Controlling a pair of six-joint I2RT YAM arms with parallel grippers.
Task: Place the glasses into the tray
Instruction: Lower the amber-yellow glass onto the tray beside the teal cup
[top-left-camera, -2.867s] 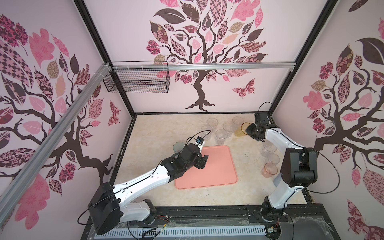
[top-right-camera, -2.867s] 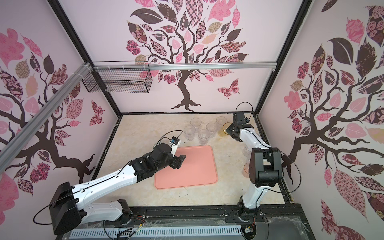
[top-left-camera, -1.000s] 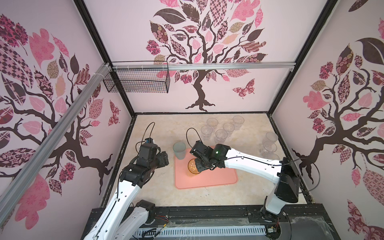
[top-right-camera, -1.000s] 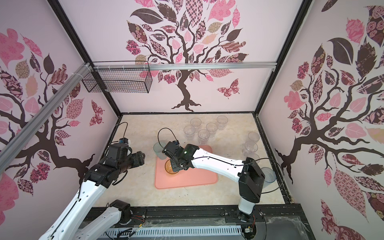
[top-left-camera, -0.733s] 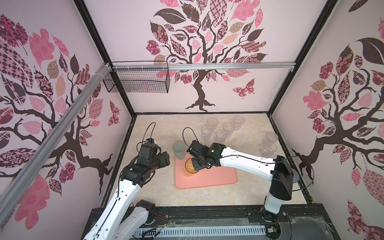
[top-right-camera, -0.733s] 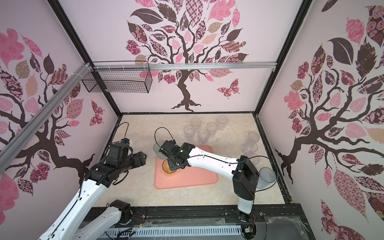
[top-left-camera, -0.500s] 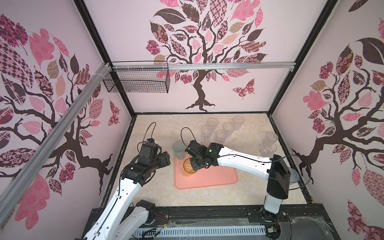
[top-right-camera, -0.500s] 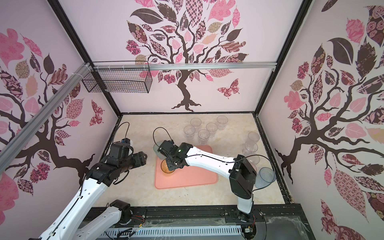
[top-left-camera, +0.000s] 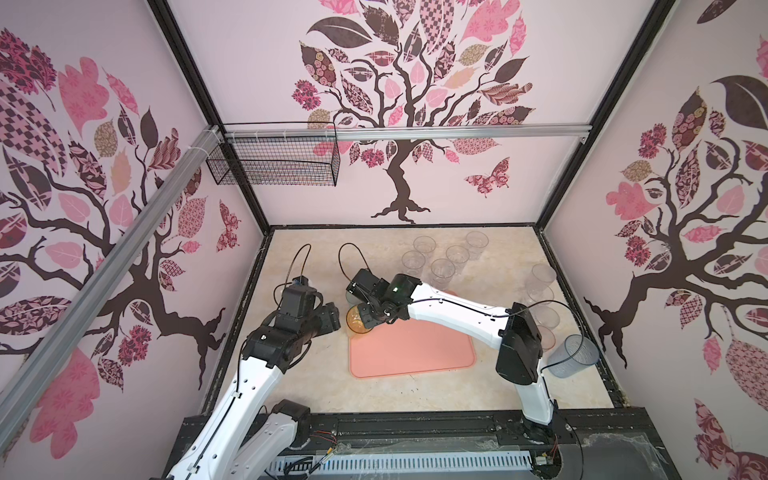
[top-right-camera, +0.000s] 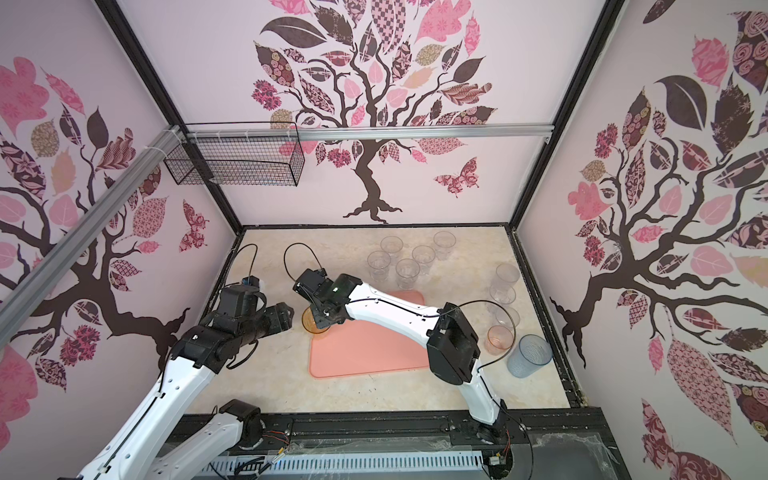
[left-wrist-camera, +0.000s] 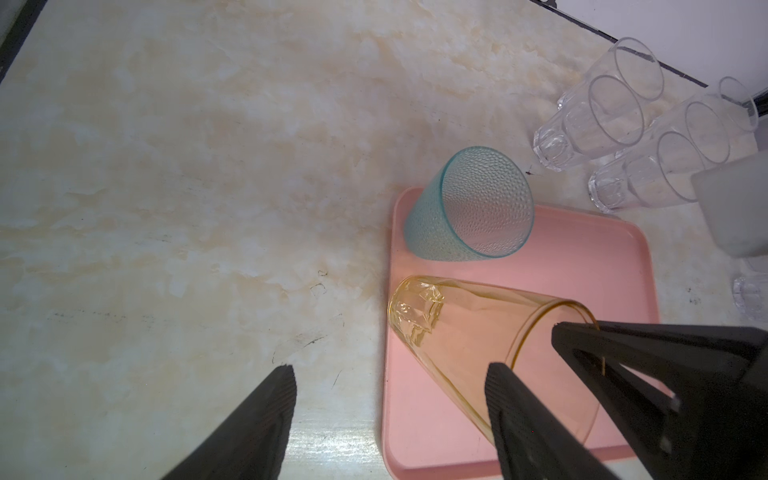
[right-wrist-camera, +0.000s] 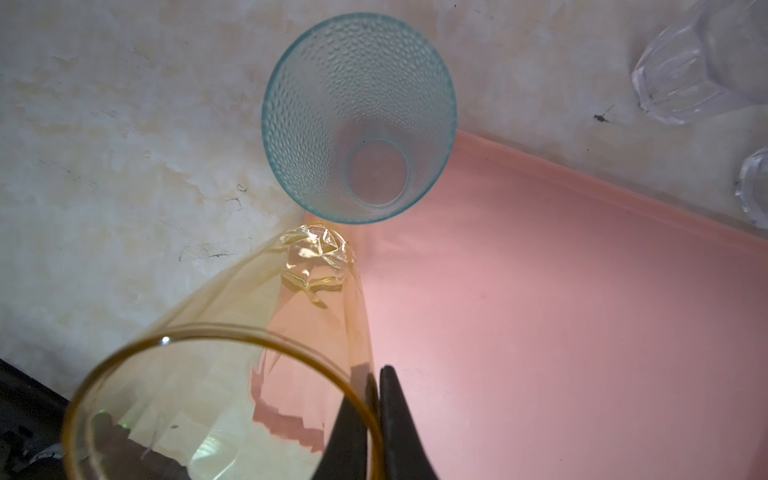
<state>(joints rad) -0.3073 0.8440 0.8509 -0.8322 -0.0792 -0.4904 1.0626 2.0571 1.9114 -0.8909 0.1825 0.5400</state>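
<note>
Right claw (right-wrist-camera: 375, 397) is clamped narrowly on the rim of the amber glass (right-wrist-camera: 208, 374), one finger inside and one outside. That glass hangs tilted, its base low at the edge of the tray (top-left-camera: 415, 353), just beside the teal glass (right-wrist-camera: 357, 116). Whether the base touches the tray yet I cannot tell.

Left claw (left-wrist-camera: 388, 372) is partly open and holds nothing. It hovers over the table (left-wrist-camera: 187, 166) just beside the tray, close to the amber glass, with bare table, the tray's edge and part of that glass in view between its fingers.

The task looks barely begun:
- The teal glass stands upright in the tray's far corner on the left arm's side, so one glass seems done.
- The amber glass is in hand and nearly set down. It needs to be brought upright and fully inside the rim before release, or it may tip against the teal glass or off the edge.
- Five clear glasses (top-left-camera: 440, 266) stand in a cluster on the table beyond the tray.
- Along the table's right side stand three more clear glasses (top-right-camera: 505, 286), a pinkish glass (top-right-camera: 498, 336) and a blue glass (top-right-camera: 530, 355).

By my count ten glasses wait outside the tray, most of whose floor is bare.
</note>
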